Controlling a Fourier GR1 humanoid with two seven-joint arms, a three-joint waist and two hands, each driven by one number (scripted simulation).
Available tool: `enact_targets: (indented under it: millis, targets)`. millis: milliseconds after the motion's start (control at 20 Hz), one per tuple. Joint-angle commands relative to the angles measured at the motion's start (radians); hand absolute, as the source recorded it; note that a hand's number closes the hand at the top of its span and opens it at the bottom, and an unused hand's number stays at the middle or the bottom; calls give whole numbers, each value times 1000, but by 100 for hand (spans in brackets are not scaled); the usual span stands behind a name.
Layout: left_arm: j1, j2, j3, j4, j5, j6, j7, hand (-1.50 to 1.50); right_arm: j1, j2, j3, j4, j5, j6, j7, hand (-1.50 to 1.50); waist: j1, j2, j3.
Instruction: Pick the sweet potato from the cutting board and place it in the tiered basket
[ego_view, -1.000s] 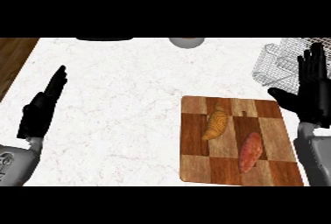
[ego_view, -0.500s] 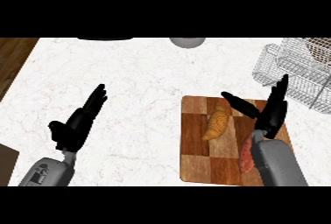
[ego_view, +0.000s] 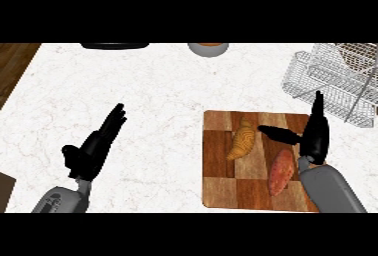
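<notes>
A reddish-brown sweet potato lies lengthwise on the right side of the checkered wooden cutting board. A golden croissant lies to its left on the same board. My right hand hovers open just above and right of the sweet potato's far end, fingers straight and pointing away, thumb spread left toward the croissant. Over the bare marble at the left, my left hand is open, holding nothing. The wire tiered basket stands at the back right, beyond the board.
A grey bowl and a dark pan sit at the counter's far edge. A wooden floor shows at the far left. White marble lies between my left hand and the board.
My right hand has shifted right and nearer, off the sweet potato, now beside its far end. The left hand stays about where it was. The sweet potato has not moved.
</notes>
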Motion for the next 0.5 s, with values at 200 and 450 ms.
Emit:
enact_targets:
  millis: [200,450]
  targets:
    - [7,-15,-16,-8,-8,4,2,0,-36,-179,189,25,111,426,428,-150,14,-9,-7]
    - [-13,2,2,1,-5,-7,14,0,-171,-164,257,-143,85,679,778,-150,9,-10,2]
